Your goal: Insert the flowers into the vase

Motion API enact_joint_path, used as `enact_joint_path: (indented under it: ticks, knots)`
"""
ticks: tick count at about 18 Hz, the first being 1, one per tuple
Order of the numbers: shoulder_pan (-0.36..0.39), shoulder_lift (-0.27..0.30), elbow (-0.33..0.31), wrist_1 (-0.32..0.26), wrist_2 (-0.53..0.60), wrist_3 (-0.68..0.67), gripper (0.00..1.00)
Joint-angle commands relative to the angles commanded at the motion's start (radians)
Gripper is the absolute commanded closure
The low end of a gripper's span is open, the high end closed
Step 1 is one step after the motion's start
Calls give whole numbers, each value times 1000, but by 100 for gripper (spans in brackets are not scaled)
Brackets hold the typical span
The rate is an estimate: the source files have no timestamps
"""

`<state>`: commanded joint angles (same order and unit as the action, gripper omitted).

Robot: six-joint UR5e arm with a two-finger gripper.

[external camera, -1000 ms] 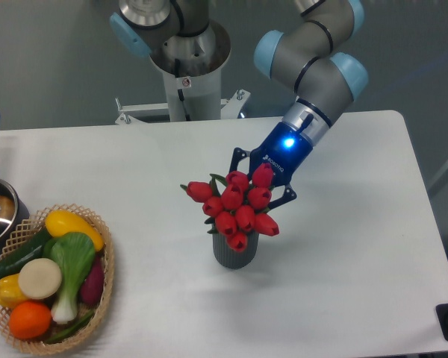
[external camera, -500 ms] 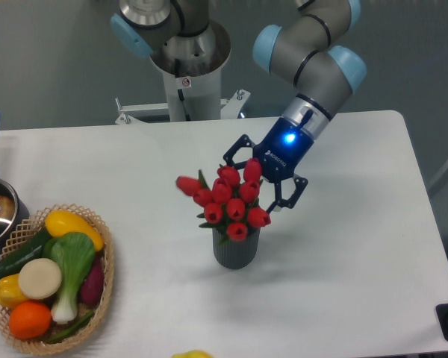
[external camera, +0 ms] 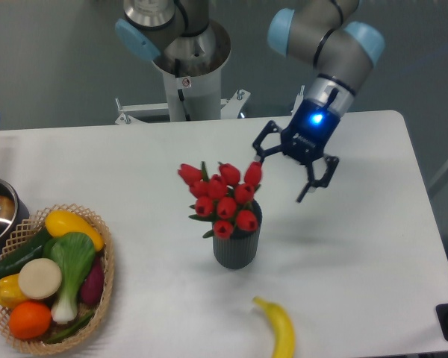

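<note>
Flowers stand upright in the vase, stems down its mouth, insertion judged complete; gripper hangs with fingers spread and empty just up-right of the vase, touching nothing, presumably released.

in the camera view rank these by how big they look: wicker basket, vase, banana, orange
1. wicker basket, clearly largest
2. vase and banana: they look alike in extent, the vase partly hidden by the flowers, so no ranking
3. orange, smallest
</note>
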<state>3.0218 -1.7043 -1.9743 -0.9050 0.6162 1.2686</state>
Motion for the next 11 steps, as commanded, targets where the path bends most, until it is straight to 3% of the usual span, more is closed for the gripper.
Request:
enact_joint_path:
  ticks: [4,8,11]
  knots:
    - [26,3,66,0,219,0,0]
    - [25,-40,140,0,460,14,0]
    - [23,-72,167,5,634,148,0]
